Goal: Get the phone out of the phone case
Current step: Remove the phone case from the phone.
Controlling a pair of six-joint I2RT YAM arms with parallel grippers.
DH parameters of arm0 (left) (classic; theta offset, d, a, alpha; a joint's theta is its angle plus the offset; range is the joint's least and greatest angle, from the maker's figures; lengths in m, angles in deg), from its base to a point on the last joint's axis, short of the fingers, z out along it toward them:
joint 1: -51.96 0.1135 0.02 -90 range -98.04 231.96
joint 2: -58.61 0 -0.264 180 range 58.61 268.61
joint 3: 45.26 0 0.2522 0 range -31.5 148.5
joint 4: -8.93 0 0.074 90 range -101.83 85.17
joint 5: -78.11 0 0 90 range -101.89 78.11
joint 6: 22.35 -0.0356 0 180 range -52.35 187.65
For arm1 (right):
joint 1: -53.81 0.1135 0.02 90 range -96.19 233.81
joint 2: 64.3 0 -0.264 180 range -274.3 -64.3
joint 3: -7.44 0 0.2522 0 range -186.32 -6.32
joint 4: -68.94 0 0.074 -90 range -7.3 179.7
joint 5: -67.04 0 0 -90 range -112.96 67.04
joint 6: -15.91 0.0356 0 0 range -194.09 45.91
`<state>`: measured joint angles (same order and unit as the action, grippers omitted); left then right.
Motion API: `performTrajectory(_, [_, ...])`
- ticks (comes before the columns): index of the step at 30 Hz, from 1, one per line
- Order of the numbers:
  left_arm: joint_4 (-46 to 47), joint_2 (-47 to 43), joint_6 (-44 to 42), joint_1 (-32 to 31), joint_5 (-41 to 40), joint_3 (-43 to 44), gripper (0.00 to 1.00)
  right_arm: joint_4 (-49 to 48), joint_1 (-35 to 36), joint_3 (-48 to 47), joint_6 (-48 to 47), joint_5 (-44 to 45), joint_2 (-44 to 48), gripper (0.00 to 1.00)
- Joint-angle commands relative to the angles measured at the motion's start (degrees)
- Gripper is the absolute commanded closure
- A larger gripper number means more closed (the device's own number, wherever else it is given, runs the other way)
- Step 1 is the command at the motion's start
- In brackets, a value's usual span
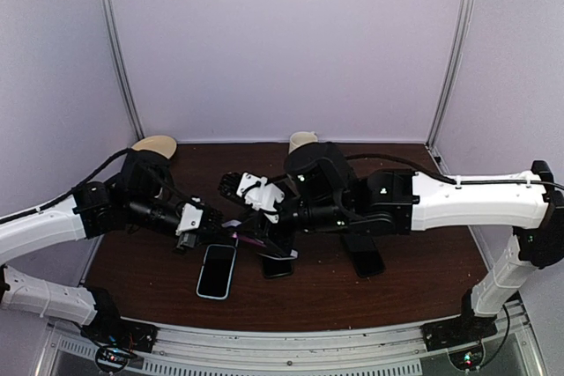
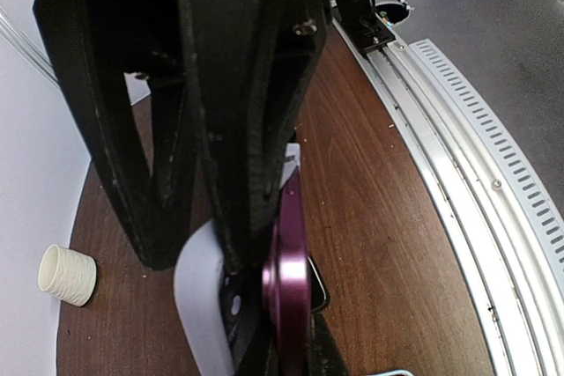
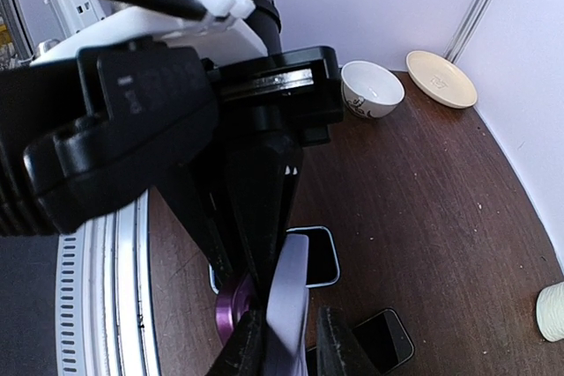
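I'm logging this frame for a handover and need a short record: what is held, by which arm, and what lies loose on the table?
held item: lavender phone case with a purple ring
left gripper: jaws shut on the case
right gripper: jaws flank the case, grip unclear
lying on table: blue-cased phone, black phone, black slab
phone out of case: cannot tell
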<state>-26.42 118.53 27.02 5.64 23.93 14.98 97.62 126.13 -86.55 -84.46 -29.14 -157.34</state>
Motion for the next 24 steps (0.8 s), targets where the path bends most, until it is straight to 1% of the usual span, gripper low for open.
performTrajectory(1, [9.6,-2.5,-1.0,-0.5,5.2,1.2,1.00,2.5,0.4,-1.2,-0.6,1.0,-3.0,0.76])
performTrajectory(11, [9.6,-2.7,-1.7,-0.6,5.3,0.8,1.00,3.2,0.4,-3.2,-0.2,3.2,-5.1,0.76])
performTrajectory(15, [9.6,-2.8,-1.7,-0.6,5.0,0.8,1.00,2.8,0.4,-2.9,0.0,3.1,-4.7,0.79])
performTrajectory(24, [9.6,-2.9,-1.6,-0.5,1.3,1.1,1.00,2.6,0.4,-0.7,1.1,-0.2,-1.6,0.77])
